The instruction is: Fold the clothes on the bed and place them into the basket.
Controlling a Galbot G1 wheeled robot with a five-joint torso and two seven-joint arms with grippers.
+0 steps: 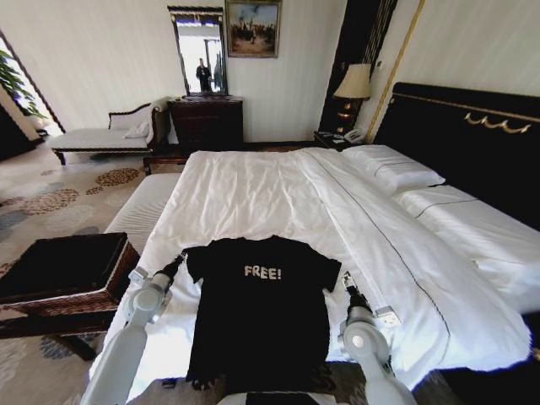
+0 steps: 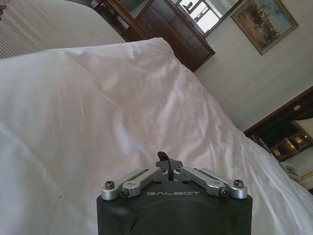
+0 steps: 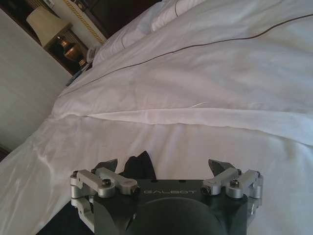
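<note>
The clothes, one black T-shirt (image 1: 261, 316) with white "FREE!" lettering, lie flat, chest up, on the near end of the bed (image 1: 253, 186). My left gripper (image 1: 179, 261) is held above the sheet at the tip of the shirt's left sleeve. The left wrist view shows it (image 2: 166, 159) shut, with white sheet around it. My right gripper (image 1: 348, 283) sits at the right sleeve. In the right wrist view it (image 3: 165, 166) stands open, and a point of black sleeve (image 3: 139, 165) lies between its fingers. The basket (image 1: 59, 305), dark wicker with a black lining, stands left of the bed.
A white striped bench (image 1: 139, 211) runs along the bed's left side behind the basket. Pillows (image 1: 392, 169) and a black headboard (image 1: 456, 126) are at the right. A dark dresser (image 1: 207, 122), a chaise (image 1: 101, 135) and a lamp (image 1: 353, 84) line the far wall.
</note>
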